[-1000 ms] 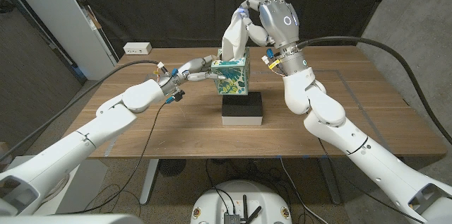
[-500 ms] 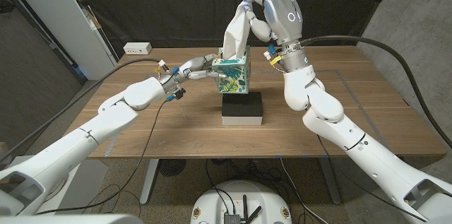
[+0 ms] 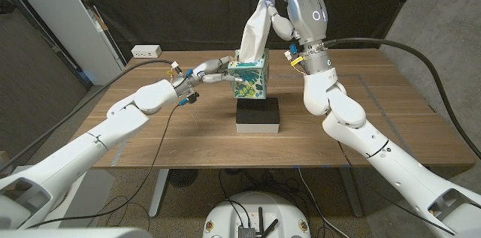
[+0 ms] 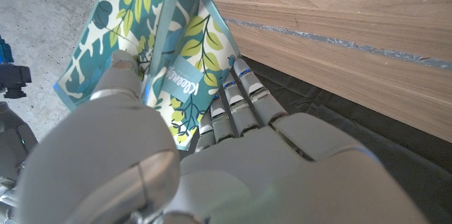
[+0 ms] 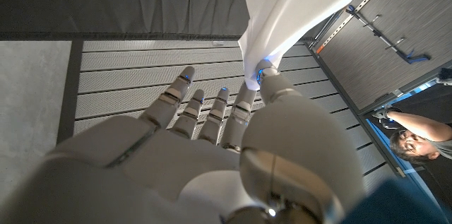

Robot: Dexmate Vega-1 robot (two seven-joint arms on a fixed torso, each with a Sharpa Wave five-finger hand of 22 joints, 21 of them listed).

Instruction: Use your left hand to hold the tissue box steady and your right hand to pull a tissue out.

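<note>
A cube tissue box [image 3: 249,79] with a teal leaf print is held in the air above and behind a black and white block [image 3: 258,115] at the table's middle. My left hand [image 3: 207,72] grips the box's left side; in the left wrist view its fingers [image 4: 236,97] wrap the printed side of the tissue box [image 4: 176,68]. High above the box my right hand [image 3: 301,9] pinches the top of a white tissue [image 3: 255,31], which stretches up out of the box's slot. The right wrist view shows the tissue [image 5: 296,5] caught between thumb and a fingertip of the right hand [image 5: 212,146].
A white power strip [image 3: 146,51] lies at the table's far left corner. A dark curtain hangs behind the table. Thick cables run from both wrists. A person [image 5: 417,139] appears at the edge of the right wrist view.
My right hand has risen higher with the tissue, pulling it longer and tauter out of the box. The left hand and the box have stayed in place.
</note>
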